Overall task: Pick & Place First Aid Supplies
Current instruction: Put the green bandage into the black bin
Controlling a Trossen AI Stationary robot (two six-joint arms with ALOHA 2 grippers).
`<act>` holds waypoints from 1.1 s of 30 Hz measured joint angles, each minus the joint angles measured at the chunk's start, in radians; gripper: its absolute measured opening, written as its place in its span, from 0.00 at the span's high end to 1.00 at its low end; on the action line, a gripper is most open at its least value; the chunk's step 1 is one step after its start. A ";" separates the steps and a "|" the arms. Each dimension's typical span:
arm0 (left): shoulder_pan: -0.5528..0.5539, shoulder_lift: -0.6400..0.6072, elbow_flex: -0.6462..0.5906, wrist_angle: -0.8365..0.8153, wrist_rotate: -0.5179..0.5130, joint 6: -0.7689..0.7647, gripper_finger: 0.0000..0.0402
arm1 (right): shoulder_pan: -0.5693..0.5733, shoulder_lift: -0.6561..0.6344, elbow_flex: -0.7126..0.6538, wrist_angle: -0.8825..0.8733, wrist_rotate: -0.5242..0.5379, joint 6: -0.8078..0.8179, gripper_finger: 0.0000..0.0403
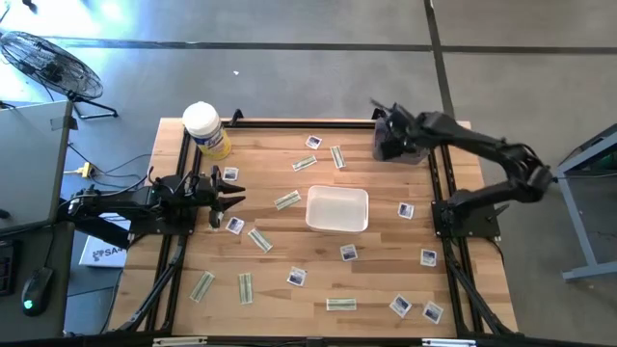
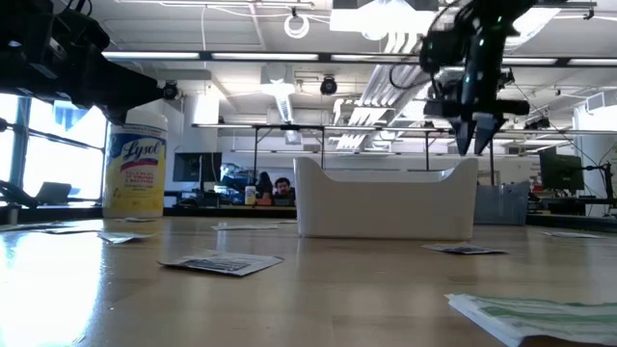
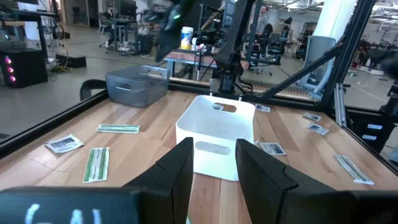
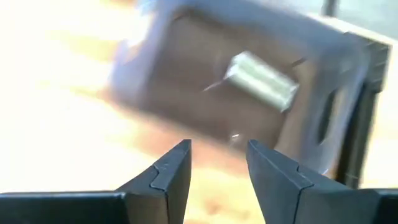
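Note:
First aid supplies lie flat and scattered on the wooden table: square white packets (image 1: 297,278) and pale green strips (image 1: 286,200). A white tray (image 1: 337,209) stands at the table's middle. My right gripper (image 4: 217,162) hangs open, pointing steeply down, over a grey bin (image 4: 186,81) at the far right corner. One pale strip packet (image 4: 261,78) shows blurred inside the bin, below the fingers and apart from them. My left gripper (image 3: 212,163) waits at the table's left edge, level and open, facing the tray with nothing between its fingers.
A yellow canister with a white lid (image 1: 207,130) stands at the far left corner. A black frame rail (image 1: 289,123) runs around the table's edges. In the low view the right gripper (image 2: 477,135) hangs above the height of the tray's rim (image 2: 386,173).

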 joint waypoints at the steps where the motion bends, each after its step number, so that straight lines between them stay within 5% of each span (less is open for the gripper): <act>1: 0.000 0.000 0.000 0.000 0.000 0.000 0.70 | 0.053 -0.021 0.000 -0.027 -0.005 0.029 0.64; 8: 0.000 0.000 0.000 0.000 0.000 0.000 0.70 | 0.427 -0.072 0.000 -0.105 0.042 0.284 0.65; 17: 0.000 0.000 0.000 0.000 0.000 0.000 0.70 | 0.748 -0.003 0.000 -0.054 0.087 0.530 0.65; 33: 0.000 0.000 0.000 0.000 0.000 0.000 0.70 | 1.216 0.287 0.000 0.315 -0.068 0.762 0.65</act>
